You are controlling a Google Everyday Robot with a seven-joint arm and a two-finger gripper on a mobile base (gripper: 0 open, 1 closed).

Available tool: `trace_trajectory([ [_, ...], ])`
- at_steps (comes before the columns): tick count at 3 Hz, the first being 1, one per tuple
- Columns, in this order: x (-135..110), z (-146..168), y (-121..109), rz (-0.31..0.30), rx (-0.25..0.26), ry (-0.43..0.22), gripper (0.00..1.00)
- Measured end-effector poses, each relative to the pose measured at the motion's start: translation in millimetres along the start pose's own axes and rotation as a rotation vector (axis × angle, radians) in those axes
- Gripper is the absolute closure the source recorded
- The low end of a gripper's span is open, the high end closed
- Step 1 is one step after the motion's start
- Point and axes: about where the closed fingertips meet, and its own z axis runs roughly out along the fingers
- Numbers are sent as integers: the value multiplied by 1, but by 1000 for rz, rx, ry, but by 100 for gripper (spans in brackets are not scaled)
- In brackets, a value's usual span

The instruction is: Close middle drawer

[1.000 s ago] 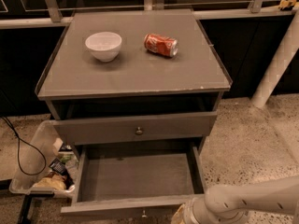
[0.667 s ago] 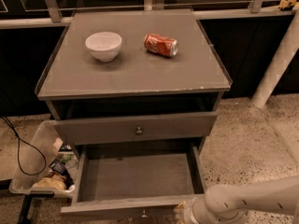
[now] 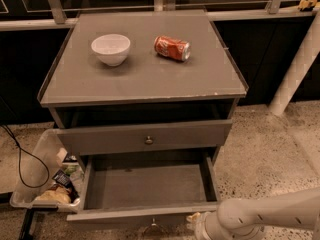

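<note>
The middle drawer [image 3: 147, 186] is grey, pulled far out of the cabinet and empty inside. Its flat front [image 3: 125, 215] runs along the bottom of the view, with a small metal knob [image 3: 152, 228] just below it. My gripper [image 3: 196, 223] is at the right end of that front, low in the view, at the end of my pale arm [image 3: 270, 214], which comes in from the right. The upper drawer [image 3: 145, 136], with a round knob [image 3: 148, 140], stands slightly out above it.
A white bowl [image 3: 111, 48] and a red soda can [image 3: 172, 48] lying on its side rest on the cabinet top [image 3: 145, 79]. A clear bin of snack packets [image 3: 47, 181] and a black cable [image 3: 25, 159] lie on the floor at left. A white pole [image 3: 295, 69] stands at right.
</note>
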Motion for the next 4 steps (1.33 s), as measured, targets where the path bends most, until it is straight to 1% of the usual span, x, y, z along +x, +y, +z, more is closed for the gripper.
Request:
trace_trajectory([
  [1, -7, -3, -11, -36, 22, 0, 18],
  [2, -37, -16, -59, -103, 97, -26, 42],
  [3, -47, -25, -92, -126, 135, -40, 65],
  [4, -55, -27, -126, -125, 152, -54, 88],
])
